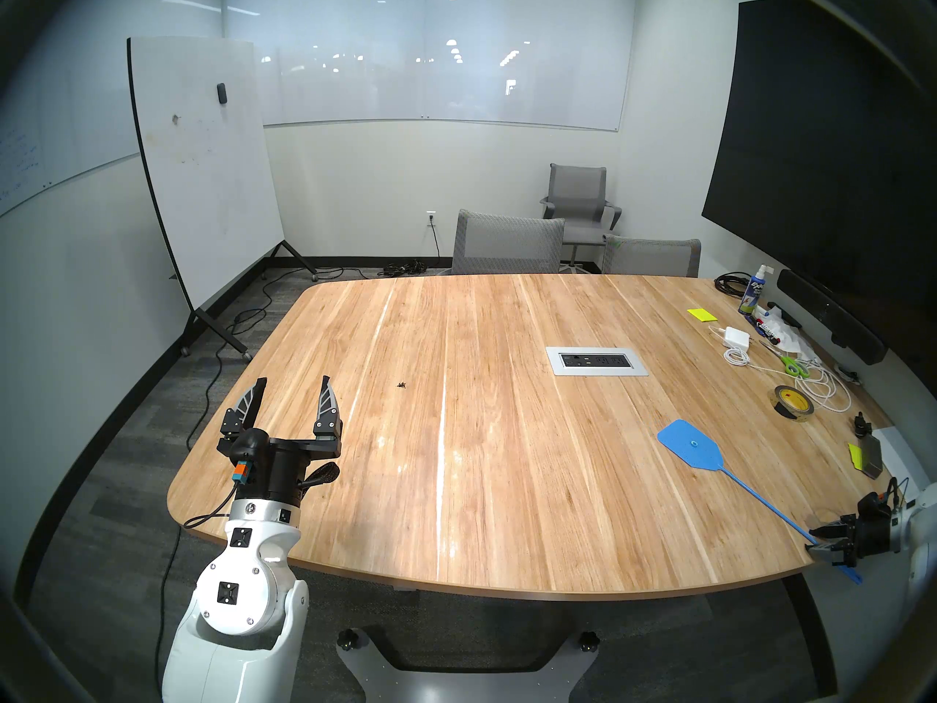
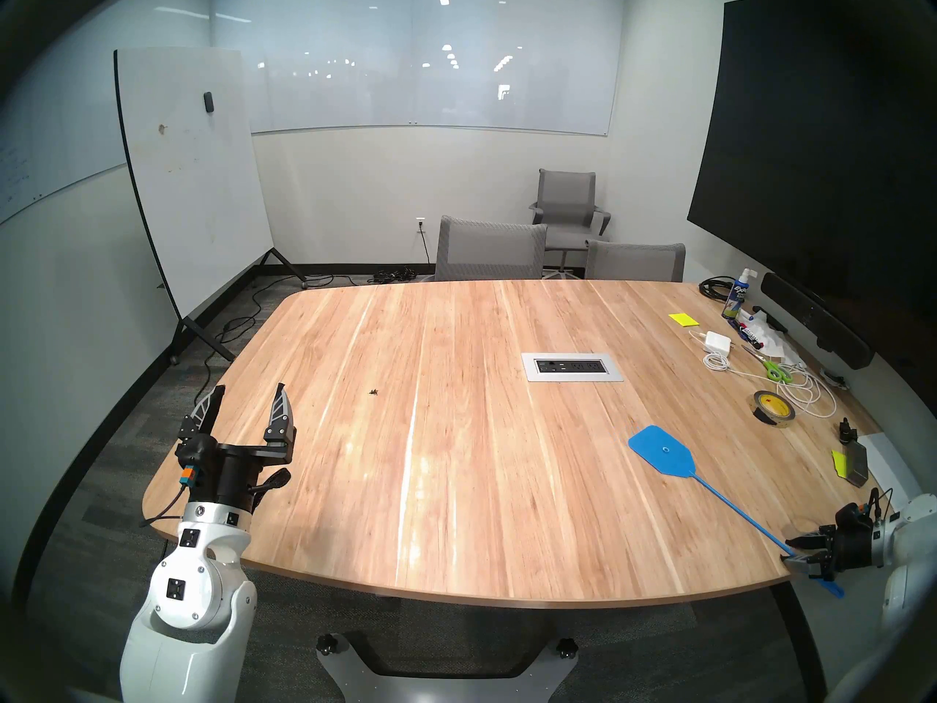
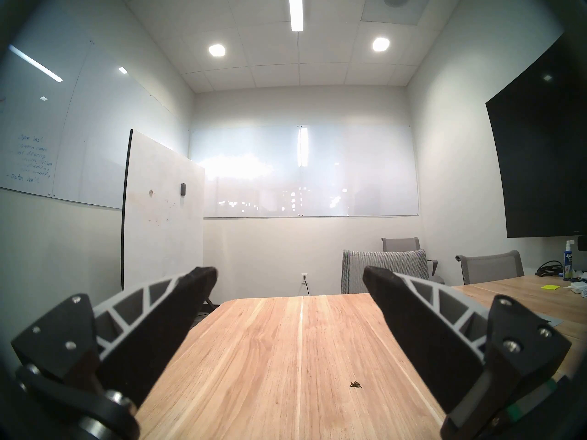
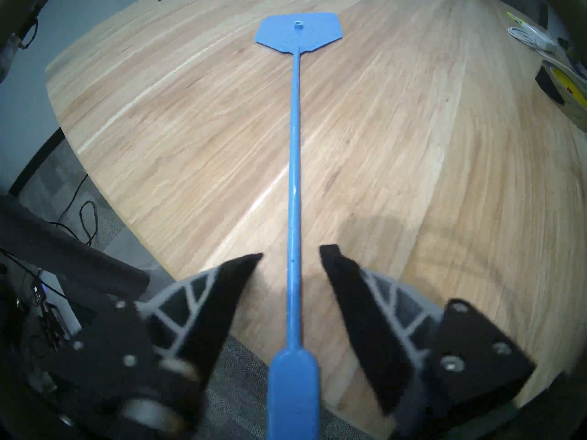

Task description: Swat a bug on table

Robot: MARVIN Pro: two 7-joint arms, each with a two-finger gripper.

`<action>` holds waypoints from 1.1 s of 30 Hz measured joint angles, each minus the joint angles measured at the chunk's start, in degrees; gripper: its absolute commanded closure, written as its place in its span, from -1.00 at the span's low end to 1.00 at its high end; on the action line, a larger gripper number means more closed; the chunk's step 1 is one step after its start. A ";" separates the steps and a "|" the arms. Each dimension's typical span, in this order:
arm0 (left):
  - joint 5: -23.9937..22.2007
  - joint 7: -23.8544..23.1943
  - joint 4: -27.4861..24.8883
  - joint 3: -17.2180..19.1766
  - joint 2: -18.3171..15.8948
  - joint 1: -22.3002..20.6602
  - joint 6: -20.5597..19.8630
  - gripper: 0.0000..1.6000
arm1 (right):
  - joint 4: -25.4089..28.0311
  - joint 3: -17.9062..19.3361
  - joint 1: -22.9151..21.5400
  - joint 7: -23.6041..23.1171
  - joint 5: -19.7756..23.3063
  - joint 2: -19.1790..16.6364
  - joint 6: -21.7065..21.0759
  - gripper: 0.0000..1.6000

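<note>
The table (image 4: 413,144) bore the blue fly swatter (image 4: 295,144); the right gripper (image 4: 290,250) was nearly shut around its handle; the left gripper (image 1: 294,387) gaped empty.

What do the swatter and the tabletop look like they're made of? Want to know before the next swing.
Swatter: looks like molded plastic, matte blue all through, with a thin rod handle and tiny perforations in the flat head. Table: wood planks or wood-look veneer, with light brown grain streaks; soft ceiling-light reflections suggest a smooth satin finish. Solid wood or laminate, I can't tell.
</note>
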State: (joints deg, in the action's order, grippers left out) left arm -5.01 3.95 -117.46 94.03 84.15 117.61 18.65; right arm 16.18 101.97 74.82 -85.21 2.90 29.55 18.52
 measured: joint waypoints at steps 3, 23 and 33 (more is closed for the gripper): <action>0.00 0.00 0.00 0.00 0.00 0.00 0.00 -1.00 | 0.01 0.07 0.41 0.01 0.28 -0.17 0.43 -1.00; 0.00 0.00 0.00 0.00 0.02 -0.02 0.00 -1.00 | -0.02 1.78 3.10 1.81 1.94 -1.23 3.68 -1.00; 0.00 0.00 0.03 0.00 0.03 -0.03 0.00 -1.00 | 0.18 3.12 5.08 3.11 2.24 -2.54 5.04 -1.00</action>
State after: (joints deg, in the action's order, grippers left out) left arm -5.01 3.95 -117.43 94.03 84.18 117.57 18.65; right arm 16.37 105.09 79.91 -82.10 5.15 27.00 23.57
